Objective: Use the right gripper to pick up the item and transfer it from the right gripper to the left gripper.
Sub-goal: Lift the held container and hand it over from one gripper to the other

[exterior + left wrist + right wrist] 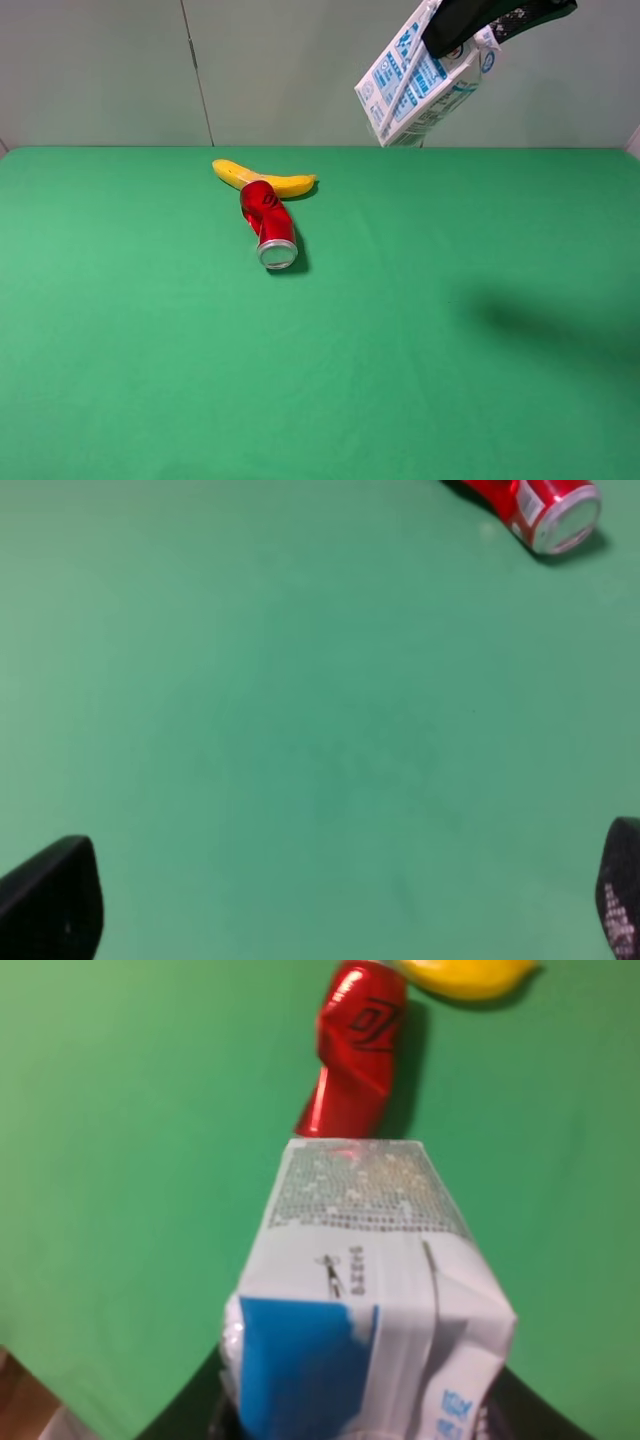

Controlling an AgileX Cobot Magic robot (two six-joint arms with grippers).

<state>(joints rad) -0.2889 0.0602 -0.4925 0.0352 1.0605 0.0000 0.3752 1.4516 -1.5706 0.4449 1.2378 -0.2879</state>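
Two grippers are counted. The right gripper (452, 30) is seen high above the bench (150, 360) and is pressed shut on the item (415, 88). The item is held up in the air, tilted, over the far right side of the bench. The left gripper (335, 905) is spread wide and nothing is held in it. Mostly bare green is seen under it.

One item is counted. It is a small white card box with blue print, flat sides and a folded top with a blue patch.

One red can (268, 222) is seen lying on its side. It is made of shiny metal, round like a tube, and dented in the middle.

One yellow banana (265, 178) is laid at the far end of the can and seems to be touching it. It is smooth and curved.

The bench is covered all over in flat green.
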